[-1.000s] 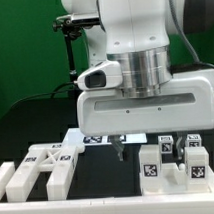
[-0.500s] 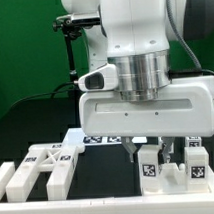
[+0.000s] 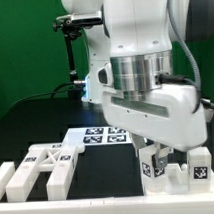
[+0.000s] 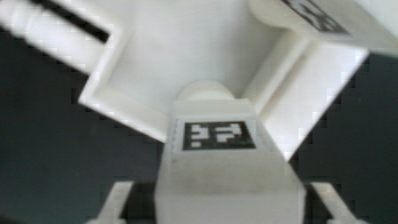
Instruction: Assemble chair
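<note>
On the black table [image 3: 105, 167], to the exterior view's right of the marker board [image 3: 104, 136], the Franka arm [image 3: 144, 64] holds its gripper [image 4: 221, 208] low over one cluster of chair parts [image 3: 155, 165]. A second cluster [image 3: 42, 165] lies off the board's opposite side, toward the exterior view's left, well apart from the arm. The wrist view looks straight down on a tagged block [image 4: 217, 135] of that nearer cluster, with a pale angled slab [image 4: 169, 70] just beyond it. The fingers [image 4: 121, 205] have closed on the block from either side, so they grip it. Part of the chair looks joined up near the arm; the pieces sit as blocks on a shared white base close to the board. Judged by their look, the parts are stiff, light and matte, with square edges and flat faces. They are unlikely to bend or break, and they offer the pads fair friction. The sensible hold on the block is across its two flat parallel flanks, about midway along, where a pinch should neither tip nor twist it. Its neighbours sit close beside it, so a skewed lift could nudge them out of place.
</note>
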`<state>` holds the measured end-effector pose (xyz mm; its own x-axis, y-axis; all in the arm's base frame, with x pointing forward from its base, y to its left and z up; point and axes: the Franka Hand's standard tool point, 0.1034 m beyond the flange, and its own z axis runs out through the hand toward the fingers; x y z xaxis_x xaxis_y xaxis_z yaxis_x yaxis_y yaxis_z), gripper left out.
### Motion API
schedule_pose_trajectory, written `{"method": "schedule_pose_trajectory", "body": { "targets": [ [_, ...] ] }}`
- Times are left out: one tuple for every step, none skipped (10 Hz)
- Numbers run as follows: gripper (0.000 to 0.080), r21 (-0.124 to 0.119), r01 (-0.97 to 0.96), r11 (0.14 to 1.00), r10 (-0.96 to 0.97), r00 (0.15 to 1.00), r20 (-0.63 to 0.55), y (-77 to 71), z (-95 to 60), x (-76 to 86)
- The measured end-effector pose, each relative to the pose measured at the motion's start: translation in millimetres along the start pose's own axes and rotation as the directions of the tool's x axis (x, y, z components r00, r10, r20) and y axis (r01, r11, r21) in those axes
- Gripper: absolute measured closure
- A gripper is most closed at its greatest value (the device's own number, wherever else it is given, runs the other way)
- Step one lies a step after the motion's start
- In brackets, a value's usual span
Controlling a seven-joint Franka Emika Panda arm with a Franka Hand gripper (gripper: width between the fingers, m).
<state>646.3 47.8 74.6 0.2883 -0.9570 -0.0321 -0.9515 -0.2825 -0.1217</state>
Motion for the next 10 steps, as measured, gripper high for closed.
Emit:
{"method": "schedule_pose_trajectory", "body": {
  "targets": [
    [0.0514, 0.055, -0.288, 0.956, 0.288, 0.958, 0.011, 4.0, -0.2, -1.9],
    [0.0514, 0.081, -0.33, 0.941, 0.329, 0.944, 0.023, 5.9, -0.7, -2.0],
    [0.0513, 0.08, -0.312, 0.947, 0.311, 0.95, 0.021, 5.9, -1.0, -1.9],
    [0.0436, 0.081, -0.284, 0.956, 0.283, 0.959, 0.019, 5.9, -0.6, -1.9],
    [0.0436, 0.076, -0.26, 0.963, 0.259, 0.966, 0.015, 6.4, -0.1, -2.0],
    [0.0253, 0.048, -0.05, 0.998, 0.05, 0.999, 0.001, 4.8, -1.2, -3.3],
    [0.0183, 0.041, 0.157, 0.987, -0.156, 0.988, -0.019, -2.3, -2.7, -2.5],
    [0.0183, 0.027, 0.352, 0.936, -0.351, 0.936, -0.03, -4.0, -2.4, -6.3],
    [0.0156, 0.008, 0.484, 0.875, -0.483, 0.875, -0.018, -0.6, 0.0, -10.5],
    [0.0151, 0.01, 0.486, 0.874, -0.486, 0.874, -0.022, -1.0, -0.5, -8.4]
  ]
}}
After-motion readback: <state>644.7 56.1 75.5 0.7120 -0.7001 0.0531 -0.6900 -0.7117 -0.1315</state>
